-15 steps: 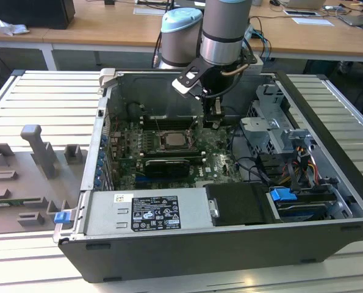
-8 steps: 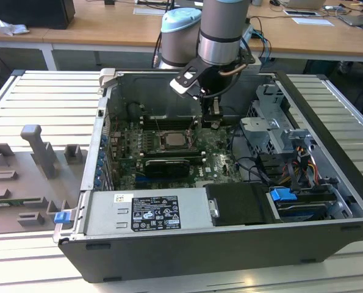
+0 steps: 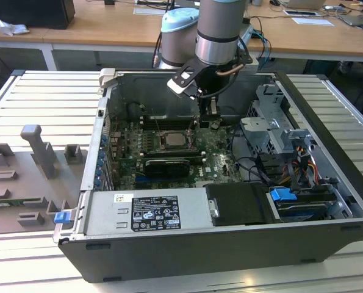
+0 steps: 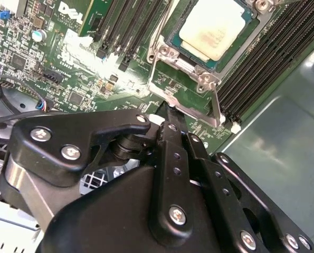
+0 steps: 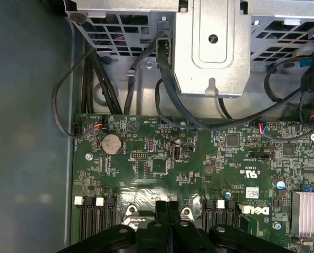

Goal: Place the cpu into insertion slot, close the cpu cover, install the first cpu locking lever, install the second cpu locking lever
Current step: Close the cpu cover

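The cpu (image 4: 213, 30) lies flat in the insertion slot (image 3: 160, 141), pale face up, on the green board. The silver cpu cover (image 4: 158, 37) lies down around it as a frame. A thin metal locking lever (image 4: 216, 105) runs along the socket's corner. My gripper (image 4: 170, 112) is shut, its black fingers (image 5: 162, 208) pressed together with nothing seen between them. Their tip sits at the socket's edge beside the lever. In the exterior view the gripper (image 3: 209, 122) hangs inside the open case, just to that view's right of the cpu (image 3: 171, 140).
Black memory slots (image 4: 262, 63) flank the socket. A long black card (image 3: 168, 166) lies in front of it. A metal drive cage (image 5: 212, 47) with cables, the case walls (image 3: 102, 140) and a grey power supply (image 3: 144, 213) box surround the board.
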You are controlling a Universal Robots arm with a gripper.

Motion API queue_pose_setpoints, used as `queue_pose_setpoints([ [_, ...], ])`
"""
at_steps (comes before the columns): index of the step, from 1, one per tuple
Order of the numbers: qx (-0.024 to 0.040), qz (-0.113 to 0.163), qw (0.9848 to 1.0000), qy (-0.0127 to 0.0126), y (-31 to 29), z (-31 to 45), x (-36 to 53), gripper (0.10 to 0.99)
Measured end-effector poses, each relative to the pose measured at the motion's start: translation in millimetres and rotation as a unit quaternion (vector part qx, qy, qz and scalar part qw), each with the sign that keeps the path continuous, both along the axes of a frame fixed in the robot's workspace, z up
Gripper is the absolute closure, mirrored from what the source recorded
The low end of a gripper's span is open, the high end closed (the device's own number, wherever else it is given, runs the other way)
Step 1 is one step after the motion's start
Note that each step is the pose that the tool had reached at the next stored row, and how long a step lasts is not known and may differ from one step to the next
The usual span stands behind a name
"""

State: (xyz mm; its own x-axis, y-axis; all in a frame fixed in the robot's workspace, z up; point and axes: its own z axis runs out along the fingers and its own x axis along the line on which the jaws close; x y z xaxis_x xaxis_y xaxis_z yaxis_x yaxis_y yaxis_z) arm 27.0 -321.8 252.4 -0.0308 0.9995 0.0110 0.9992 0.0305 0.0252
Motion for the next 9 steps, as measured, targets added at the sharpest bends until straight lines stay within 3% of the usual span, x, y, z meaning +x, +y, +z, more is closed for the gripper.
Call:
queue_pose_setpoints([
  [9,0.0000,0.000,1.0000,0.0000,0.0,0.0,-8.8,0.980],
])
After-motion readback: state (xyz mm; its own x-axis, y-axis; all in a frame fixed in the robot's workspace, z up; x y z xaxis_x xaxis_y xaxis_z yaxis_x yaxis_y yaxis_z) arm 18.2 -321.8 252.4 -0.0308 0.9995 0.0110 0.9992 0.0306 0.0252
